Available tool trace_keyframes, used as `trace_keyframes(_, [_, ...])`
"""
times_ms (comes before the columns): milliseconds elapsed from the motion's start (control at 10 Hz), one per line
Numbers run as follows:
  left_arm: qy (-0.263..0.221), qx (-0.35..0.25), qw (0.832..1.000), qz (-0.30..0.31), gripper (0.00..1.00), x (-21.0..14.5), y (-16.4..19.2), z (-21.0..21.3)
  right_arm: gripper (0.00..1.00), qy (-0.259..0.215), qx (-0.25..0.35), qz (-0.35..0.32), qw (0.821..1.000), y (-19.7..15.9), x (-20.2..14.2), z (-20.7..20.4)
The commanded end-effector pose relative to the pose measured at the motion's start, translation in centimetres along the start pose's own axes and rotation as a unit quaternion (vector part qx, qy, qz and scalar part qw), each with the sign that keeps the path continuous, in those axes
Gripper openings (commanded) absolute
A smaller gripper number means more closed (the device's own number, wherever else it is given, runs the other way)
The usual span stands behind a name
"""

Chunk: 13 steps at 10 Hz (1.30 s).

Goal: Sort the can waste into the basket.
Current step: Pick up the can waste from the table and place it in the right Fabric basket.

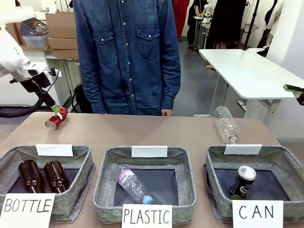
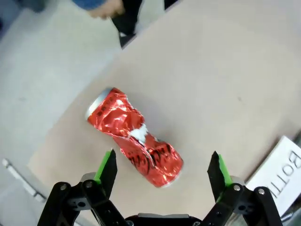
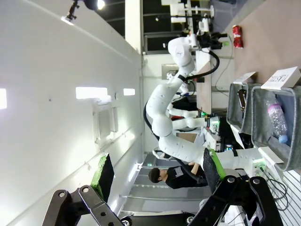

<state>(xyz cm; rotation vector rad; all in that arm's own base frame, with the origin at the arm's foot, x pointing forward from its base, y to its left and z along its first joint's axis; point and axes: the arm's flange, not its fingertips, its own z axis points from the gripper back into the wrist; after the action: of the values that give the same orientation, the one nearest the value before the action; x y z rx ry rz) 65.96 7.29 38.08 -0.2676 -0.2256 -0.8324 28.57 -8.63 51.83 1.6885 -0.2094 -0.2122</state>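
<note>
A crushed red can (image 1: 55, 119) lies on its side at the table's far left. My left gripper (image 1: 53, 108) hangs just above it, open. In the left wrist view the red can (image 2: 134, 139) lies slantwise with its lower end between my open green-padded fingers (image 2: 107, 167), untouched. A dark can (image 1: 242, 181) with a silver top stands in the grey basket (image 1: 214, 159) marked "CAN" at the near right. My right gripper (image 1: 293, 89) shows at the right edge, high off the table; in its own view the right gripper (image 3: 157, 169) is open and holds nothing.
A clear plastic bottle (image 1: 227, 124) lies on the table behind the CAN basket. The PLASTIC basket (image 1: 107, 166) holds one plastic bottle (image 1: 134, 186). The BOTTLE basket (image 1: 14, 154) holds two brown bottles (image 1: 42, 175). A person (image 1: 128, 57) in a denim shirt stands at the far edge.
</note>
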Motion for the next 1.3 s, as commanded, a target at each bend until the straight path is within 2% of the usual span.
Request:
trace_keyframes(0, [0.001,0.053,0.993,0.101,1.0,1.0,1.8,-1.1,1.0,0.0,-0.002,0.003,1.0,0.0,-0.2,0.0])
trace_keyframes(200, [-0.008,0.089,0.981,0.173,1.0,0.9,3.7,-2.8,1.0,0.0,-0.002,0.003,1.0,0.0,-0.2,0.0])
trace_keyframes(300, [-0.009,0.087,0.979,0.185,1.0,0.8,4.2,-3.6,1.0,0.0,-0.002,0.003,1.0,0.0,-0.2,0.0])
trace_keyframes(600, [0.016,0.071,0.982,0.176,1.0,1.0,4.4,-5.8,1.0,0.0,-0.002,0.003,1.0,0.0,-0.2,0.0])
trace_keyframes(1200, [0.025,0.075,0.98,0.18,1.0,0.9,4.8,-6.7,1.0,0.0,-0.002,0.003,1.0,0.0,-0.2,0.0])
